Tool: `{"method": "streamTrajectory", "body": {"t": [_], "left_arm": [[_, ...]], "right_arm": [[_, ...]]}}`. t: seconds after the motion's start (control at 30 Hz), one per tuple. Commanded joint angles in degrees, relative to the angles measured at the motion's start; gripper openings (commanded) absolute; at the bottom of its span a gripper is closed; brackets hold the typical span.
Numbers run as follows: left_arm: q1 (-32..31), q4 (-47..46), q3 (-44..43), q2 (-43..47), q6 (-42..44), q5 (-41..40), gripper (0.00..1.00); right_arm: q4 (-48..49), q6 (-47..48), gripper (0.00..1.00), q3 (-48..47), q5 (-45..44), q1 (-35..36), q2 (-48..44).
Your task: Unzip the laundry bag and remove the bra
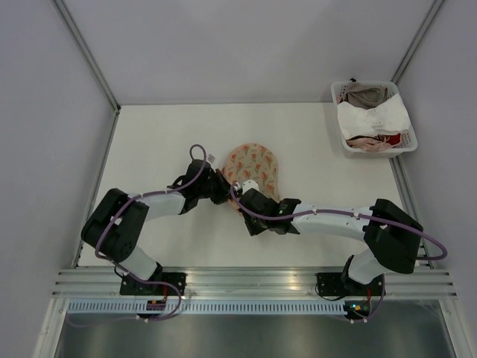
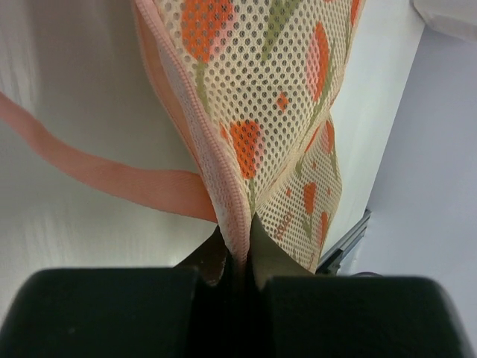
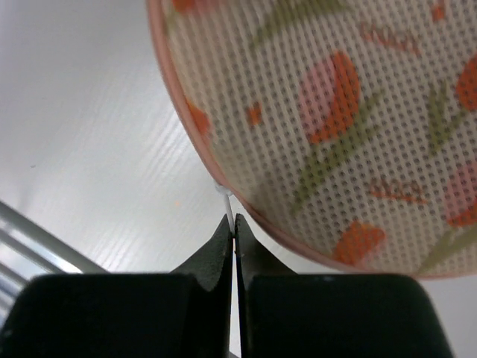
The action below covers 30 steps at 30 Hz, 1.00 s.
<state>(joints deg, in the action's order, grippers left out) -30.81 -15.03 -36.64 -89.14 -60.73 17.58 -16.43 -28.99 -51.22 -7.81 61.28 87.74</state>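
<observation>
laundry bag (image 2: 283, 89): perforated mesh cloth | table (image 3: 89, 149): smooth white, faint grain | basket (image 1: 408, 142): plastic

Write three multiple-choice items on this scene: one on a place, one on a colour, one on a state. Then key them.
1. The white basket stands:
A. at the far right corner of the table
B. between the two arms
C. at the near left corner

2. The edging of the laundry bag is:
A. blue
B. pink
C. black

3. The left jaws are:
A. wide open above the bag
B. shut on the bag's edging
C. shut on nothing, clear of the bag

Key:
1 A: the top view shows it far from the arm bases, at the right wall.
2 B: both wrist views show a pink rim around the printed mesh.
3 B: the left wrist view shows them pinching the edging. The right jaws pinch a white tab at the bag's rim.
</observation>
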Motion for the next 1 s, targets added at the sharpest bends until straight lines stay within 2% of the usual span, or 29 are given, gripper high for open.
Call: {"method": "streamTrajectory", "body": {"t": [0.0, 0.1, 0.13, 0.2, 0.37, 0.47, 0.6, 0.67, 0.7, 0.8, 0.87, 0.9, 0.97], "left_arm": [[3.8, 1.0, -5.9, -3.4, 11.2, 10.2, 0.02], [6.0, 5.1, -8.6, -6.6, 18.1, 17.0, 0.02], [6.5, 9.1, -9.6, -7.3, 20.0, 18.8, 0.02], [6.9, 12.3, -11.7, -8.8, 25.4, 20.3, 0.02], [7.6, 19.1, -14.9, -11.4, 32.1, 25.1, 0.02], [7.6, 21.2, -17.4, -14.3, 35.2, 29.4, 0.02], [8.0, 20.7, -17.8, -15.3, 34.7, 30.1, 0.02], [8.0, 20.1, -17.0, -14.6, 33.5, 28.6, 0.02], [8.0, 19.4, -16.7, -14.2, 32.0, 27.7, 0.02], [8.0, 17.8, -15.1, -12.3, 27.4, 24.3, 0.02], [7.9, 13.7, -12.7, -10.2, 23.8, 22.9, 0.02], [7.8, 12.1, -11.6, -9.2, 20.2, 22.6, 0.02], [7.3, 8.3, -8.8, -7.1, 16.6, 20.0, 0.02]], "right_arm": [[-8.5, -2.3, 0.0, -1.2, -6.8, -0.6, 1.8], [-10.7, -3.9, 0.0, -0.3, -9.7, -2.6, 1.6], [-11.3, -4.3, 0.01, -0.1, -12.5, -3.3, 1.4], [-13.5, -5.1, 0.0, 0.2, -15.0, -5.4, 0.6], [-15.3, -4.5, 0.0, 0.6, -23.3, -10.7, 0.1], [-13.6, -1.9, 0.01, 0.2, -21.6, -14.4, 2.8], [-11.6, -0.5, 0.01, -0.2, -17.6, -16.7, 3.8], [-7.1, 1.8, 0.01, 2.2, -11.6, -16.6, -0.5], [-5.9, 2.4, 0.01, 3.0, -5.9, -16.5, -2.5], [-4.7, 2.7, 0.0, 5.3, -1.0, -15.3, -11.5], [-5.3, 1.8, 0.08, 6.1, 0.9, -12.3, -17.8], [-5.5, 1.7, 0.26, 6.3, 1.6, -11.2, -19.4], [-5.6, 0.0, 0.39, 6.6, 2.7, -7.3, -22.7]]}}
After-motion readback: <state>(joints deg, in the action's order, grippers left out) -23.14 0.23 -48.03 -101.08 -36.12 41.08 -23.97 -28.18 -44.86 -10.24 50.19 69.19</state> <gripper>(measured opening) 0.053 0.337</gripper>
